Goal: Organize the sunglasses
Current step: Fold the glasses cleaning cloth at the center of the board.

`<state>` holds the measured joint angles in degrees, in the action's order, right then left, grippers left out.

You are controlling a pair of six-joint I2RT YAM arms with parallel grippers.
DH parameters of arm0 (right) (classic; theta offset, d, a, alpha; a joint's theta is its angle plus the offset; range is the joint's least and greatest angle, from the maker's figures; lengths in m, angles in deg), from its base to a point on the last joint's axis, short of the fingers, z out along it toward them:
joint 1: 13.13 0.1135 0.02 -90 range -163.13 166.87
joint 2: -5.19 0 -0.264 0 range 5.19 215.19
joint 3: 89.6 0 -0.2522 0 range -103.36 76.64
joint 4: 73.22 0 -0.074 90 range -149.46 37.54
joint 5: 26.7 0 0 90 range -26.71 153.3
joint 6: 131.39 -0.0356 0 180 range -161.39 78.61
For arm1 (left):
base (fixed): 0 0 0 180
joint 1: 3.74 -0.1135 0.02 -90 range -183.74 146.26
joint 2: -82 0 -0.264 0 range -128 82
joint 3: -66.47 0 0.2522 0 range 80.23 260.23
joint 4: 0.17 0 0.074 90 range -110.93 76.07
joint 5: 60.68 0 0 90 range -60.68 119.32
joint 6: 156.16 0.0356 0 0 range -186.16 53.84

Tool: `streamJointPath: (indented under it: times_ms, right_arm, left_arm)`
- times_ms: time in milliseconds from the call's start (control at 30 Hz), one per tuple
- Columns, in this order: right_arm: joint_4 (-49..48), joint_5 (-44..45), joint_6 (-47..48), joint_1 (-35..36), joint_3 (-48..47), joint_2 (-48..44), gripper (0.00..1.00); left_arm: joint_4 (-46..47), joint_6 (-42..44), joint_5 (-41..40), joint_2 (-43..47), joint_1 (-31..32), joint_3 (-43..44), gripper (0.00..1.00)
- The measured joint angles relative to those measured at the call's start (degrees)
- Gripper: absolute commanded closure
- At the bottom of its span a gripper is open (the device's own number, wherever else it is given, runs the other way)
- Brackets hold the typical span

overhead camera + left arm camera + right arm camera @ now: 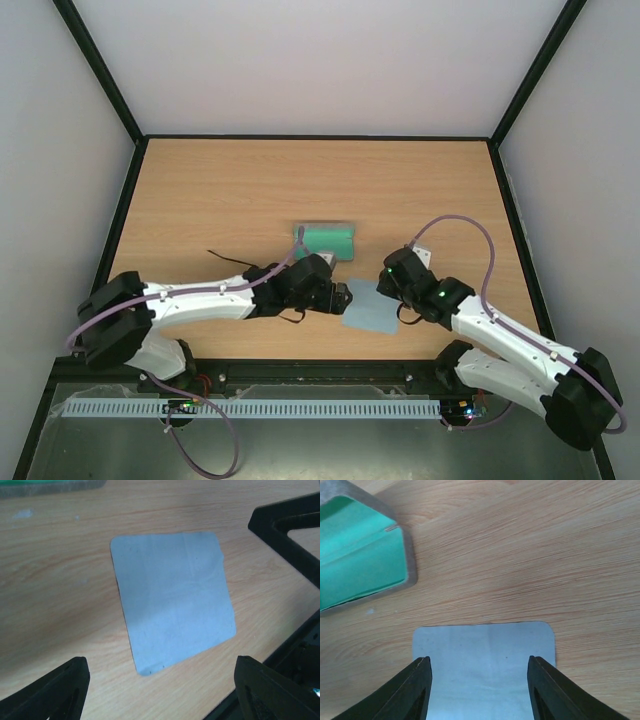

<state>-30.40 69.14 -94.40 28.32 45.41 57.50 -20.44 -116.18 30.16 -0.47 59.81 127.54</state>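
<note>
left hand [160, 672] and right hand [479, 664] both hanging spread open over the blue cloth [368, 308], gripping nothing, guessing they're lining up to pinch it | case [327, 238] lying open mid-frame, probably waiting to be loaded | sunglasses [228, 259] mostly hiding under the left arm, just a thin black temple poking out left of center

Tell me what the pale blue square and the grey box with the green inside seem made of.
The pale blue cloth looks like thin matte fabric: flat, with faint fold lines. The grey glasses case seems stiff, with a felt-like rim; its green lining looks soft and matte, possibly fabric.
</note>
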Motion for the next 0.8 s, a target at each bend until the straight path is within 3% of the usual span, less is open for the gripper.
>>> streamJointPath:
  times_ms: [267, 500, 800]
  right_arm:
    - [-0.79, 0.98, -0.11, -6.51, 0.66, 0.42, 0.55]
    - [-2.32, -0.20, 1.22, -11.93, 1.25, 1.18, 0.61]
    - [-4.59, -2.34, 2.80, -13.38, 3.04, 5.09, 0.70]
  left_arm:
    - [2.10, 3.93, 0.33, -5.73, -2.64, 3.21, 0.51]
    - [2.97, 7.23, 0.24, -11.15, -4.63, 5.88, 0.57]
    - [3.96, 10.25, 0.17, -15.04, -5.73, 7.23, 0.60]
